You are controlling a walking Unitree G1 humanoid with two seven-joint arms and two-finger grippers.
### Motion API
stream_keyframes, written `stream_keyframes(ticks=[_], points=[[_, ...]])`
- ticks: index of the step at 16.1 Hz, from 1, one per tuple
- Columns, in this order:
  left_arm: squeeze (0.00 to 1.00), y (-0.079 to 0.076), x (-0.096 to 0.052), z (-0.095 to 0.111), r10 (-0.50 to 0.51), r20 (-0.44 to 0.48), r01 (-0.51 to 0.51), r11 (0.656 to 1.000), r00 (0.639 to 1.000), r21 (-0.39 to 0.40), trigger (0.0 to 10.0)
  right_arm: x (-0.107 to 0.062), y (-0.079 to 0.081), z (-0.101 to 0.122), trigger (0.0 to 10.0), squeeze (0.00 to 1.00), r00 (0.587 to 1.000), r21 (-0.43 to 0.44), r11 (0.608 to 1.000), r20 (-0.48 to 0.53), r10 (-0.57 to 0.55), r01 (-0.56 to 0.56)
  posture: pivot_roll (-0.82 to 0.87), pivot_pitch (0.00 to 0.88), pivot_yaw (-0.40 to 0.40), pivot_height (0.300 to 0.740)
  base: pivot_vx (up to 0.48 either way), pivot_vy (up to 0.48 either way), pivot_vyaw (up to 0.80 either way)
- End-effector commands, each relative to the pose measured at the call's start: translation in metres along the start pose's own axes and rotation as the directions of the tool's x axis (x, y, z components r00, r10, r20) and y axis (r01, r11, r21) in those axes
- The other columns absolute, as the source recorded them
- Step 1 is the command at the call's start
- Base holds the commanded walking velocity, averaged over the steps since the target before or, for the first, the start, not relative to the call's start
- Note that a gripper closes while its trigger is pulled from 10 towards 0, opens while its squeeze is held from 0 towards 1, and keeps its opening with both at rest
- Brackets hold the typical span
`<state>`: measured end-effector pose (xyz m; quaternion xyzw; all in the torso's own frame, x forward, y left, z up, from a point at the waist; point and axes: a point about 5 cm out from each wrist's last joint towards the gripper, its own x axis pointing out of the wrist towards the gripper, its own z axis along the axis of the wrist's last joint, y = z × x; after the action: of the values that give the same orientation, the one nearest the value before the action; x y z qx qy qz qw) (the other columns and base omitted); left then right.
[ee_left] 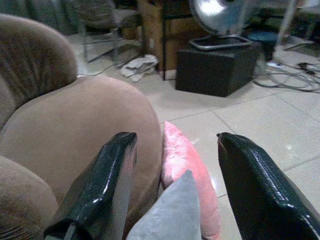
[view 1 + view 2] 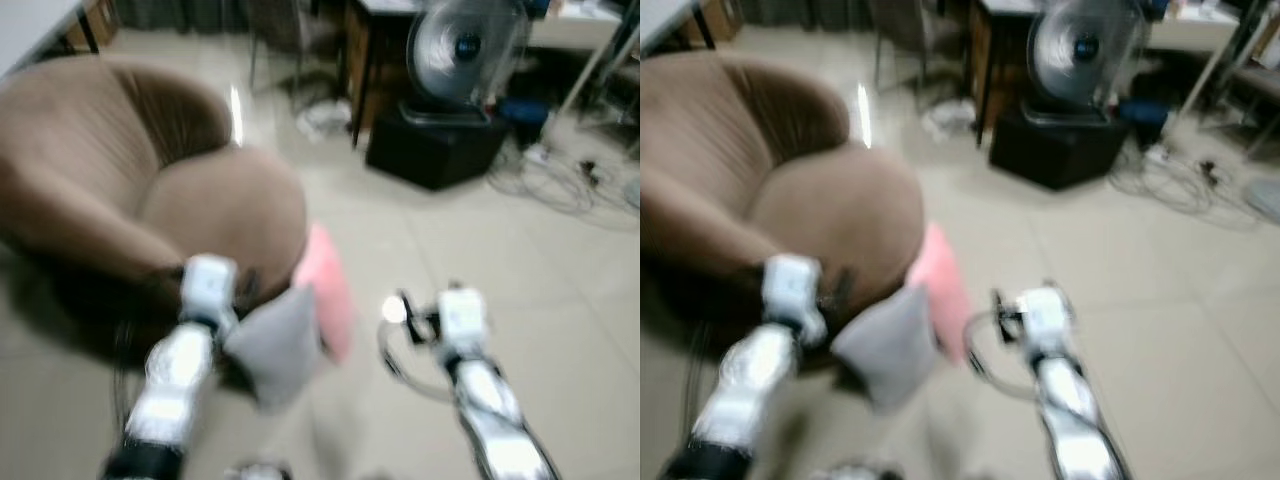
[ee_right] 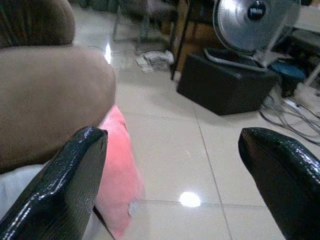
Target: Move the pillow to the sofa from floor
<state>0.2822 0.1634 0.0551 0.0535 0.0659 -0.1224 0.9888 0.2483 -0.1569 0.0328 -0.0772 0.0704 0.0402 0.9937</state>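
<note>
A blurred brown sofa (image 2: 150,190) fills the left side. A pink pillow (image 2: 330,290) and a grey pillow (image 2: 275,345) lean against its front on the tiled floor (image 2: 440,240). Both silver arms reach forward. A fan (image 2: 465,45) stands on a black box (image 2: 435,145) behind.

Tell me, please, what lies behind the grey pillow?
Behind the grey pillow a pink pillow leans against the brown sofa, on the tiled floor. The pink one's lower part is hidden by the grey one. The left gripper is open before them.
</note>
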Motion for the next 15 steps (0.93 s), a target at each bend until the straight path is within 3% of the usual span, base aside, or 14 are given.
stream_keyframes(ticks=[1,6,14,15], points=[[0.0,0.0057,0.0008,0.0018,0.009,-0.002,-0.009,1.0,1.0,0.03,10.0,0.0015,0.0019,0.0041,10.0,0.0,1.0,0.007,1.0,0.02,-0.003,0.003,0.15,0.025,-0.04,0.74,0.0,0.0,0.0],[0.0,0.0053,0.0028,-0.0003,0.009,-0.025,-0.008,0.999,1.0,0.054,10.0,0.0006,0.0034,0.0026,10.0,0.0,1.0,0.008,1.0,0.015,0.0,0.0,0.15,0.031,-0.038,0.74,0.0,0.0,0.0],[0.0,0.004,0.0032,0.0004,0.029,-0.013,-0.029,0.999,0.999,0.035,10.0,0.0003,0.0043,0.0028,10.0,0.0,1.0,0.012,1.0,0.014,0.003,-0.003,0.15,0.04,-0.041,0.74,0.466,0.0,0.0],[0.0,0.0042,0.0042,0.0028,0.041,0.005,-0.041,0.999,0.999,0.017,10.0,0.0014,0.0074,0.0019,10.0,0.0,0.999,0.045,0.998,-0.005,0.033,-0.033,0.15,0.041,-0.046,0.74,0.446,0.0,0.0]])
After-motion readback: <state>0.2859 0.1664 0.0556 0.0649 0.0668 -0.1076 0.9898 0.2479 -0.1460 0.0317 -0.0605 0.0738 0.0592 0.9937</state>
